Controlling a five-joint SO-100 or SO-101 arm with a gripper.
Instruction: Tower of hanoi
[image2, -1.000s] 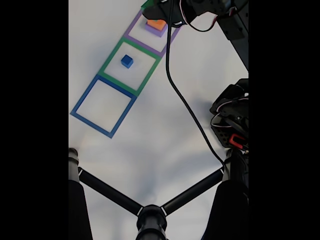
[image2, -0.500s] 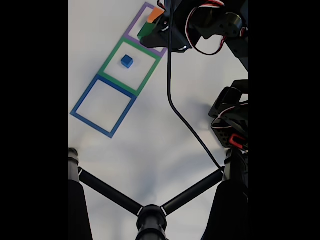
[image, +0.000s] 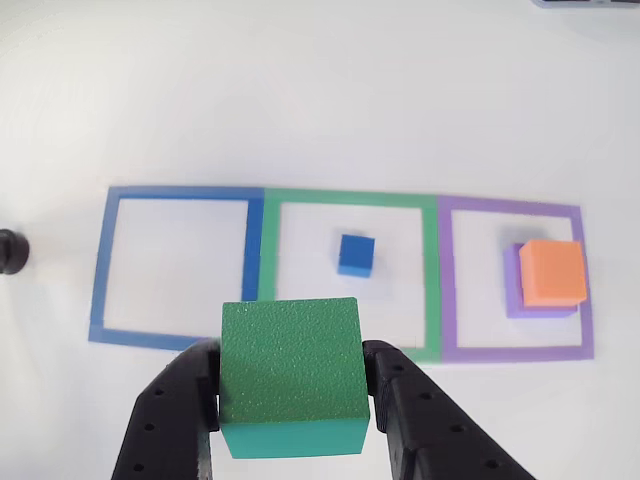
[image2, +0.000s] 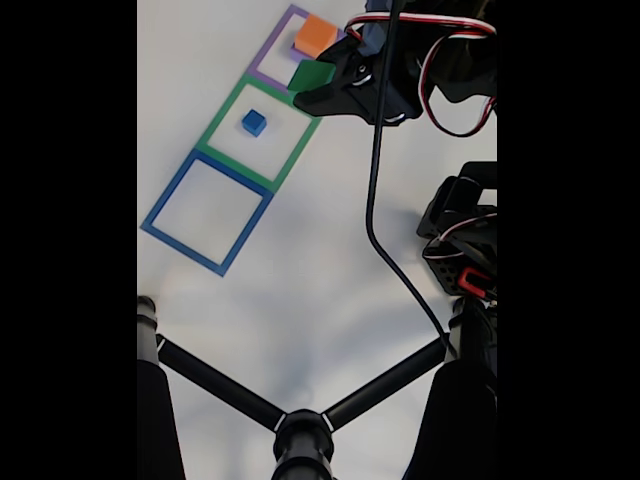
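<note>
Black plastic arm, matte black gripper (image: 292, 400) fingers (image: 170, 420) dotted with small holes, red and white servo wires, long black cable (image2: 385, 250), red clip

Small cube (image: 356, 254) inside middle square (image: 431, 270)

1. We see a makeshift robot test bench: a bare white table (image: 320, 90) with three taped squares (image: 350, 270).
2. A black tripod (image2: 300, 430) and loose cable (image2: 385, 250) suggest a hobby lab.
</note>
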